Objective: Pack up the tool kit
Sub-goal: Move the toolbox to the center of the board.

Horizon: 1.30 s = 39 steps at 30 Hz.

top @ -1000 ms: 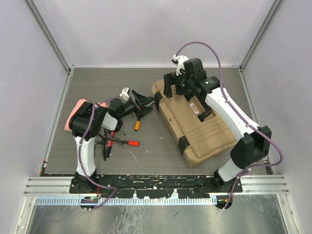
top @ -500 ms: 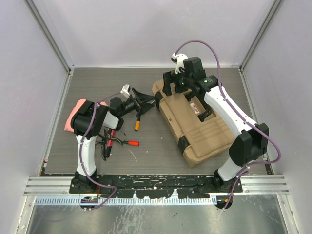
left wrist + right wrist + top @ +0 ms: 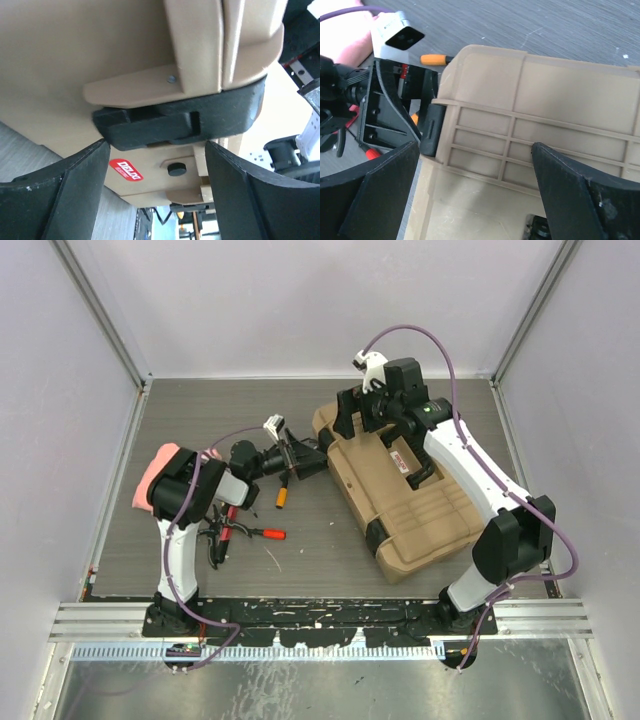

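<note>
We see the tan case (image 3: 400, 495) lying closed on the table (image 3: 200, 410), right of a loose screwdriver (image 3: 268, 533). Our left gripper (image 3: 157, 145) straddles its black end latch (image 3: 150, 125) (fingers spread); the right gripper (image 3: 475, 150) hovers wide open above that corner.

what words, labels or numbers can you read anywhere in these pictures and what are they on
Red label on the side of the large tan ribbed hard-plastic case: one short word in white capital letters, tilted and blurred in the left wrist view, not legible with certainty.
The same label from the top camera: too small to read.
No other text, number or sign shows in any view.
</note>
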Each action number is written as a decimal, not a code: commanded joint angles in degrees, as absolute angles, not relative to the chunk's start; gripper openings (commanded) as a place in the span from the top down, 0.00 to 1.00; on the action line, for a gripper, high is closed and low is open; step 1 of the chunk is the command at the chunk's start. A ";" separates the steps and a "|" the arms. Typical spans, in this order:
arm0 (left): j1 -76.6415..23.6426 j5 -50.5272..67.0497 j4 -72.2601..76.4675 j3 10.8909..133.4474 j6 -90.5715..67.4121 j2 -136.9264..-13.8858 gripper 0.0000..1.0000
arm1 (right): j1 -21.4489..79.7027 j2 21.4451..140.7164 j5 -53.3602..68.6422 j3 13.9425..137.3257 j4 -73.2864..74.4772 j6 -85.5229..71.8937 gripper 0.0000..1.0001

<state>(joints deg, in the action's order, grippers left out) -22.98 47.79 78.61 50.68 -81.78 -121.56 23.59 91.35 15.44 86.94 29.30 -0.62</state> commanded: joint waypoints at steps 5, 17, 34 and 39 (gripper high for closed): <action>-30.40 48.68 82.00 47.94 -75.52 -113.78 0.26 | 23.95 91.89 25.54 85.36 37.68 3.50 0.00; -39.39 41.76 81.52 47.30 -72.74 -111.05 0.28 | 23.91 93.93 33.72 84.64 44.45 8.65 0.04; -29.98 48.86 73.79 36.15 -63.32 -100.43 0.10 | 23.91 90.70 32.06 80.64 47.43 13.53 0.03; -23.06 53.07 73.80 36.51 -62.49 -100.90 0.06 | 23.91 90.61 31.98 80.52 47.10 13.36 0.03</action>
<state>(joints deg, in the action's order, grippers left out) -27.05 47.92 69.95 35.57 -64.58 -101.49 22.35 89.34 29.47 84.05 32.88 16.43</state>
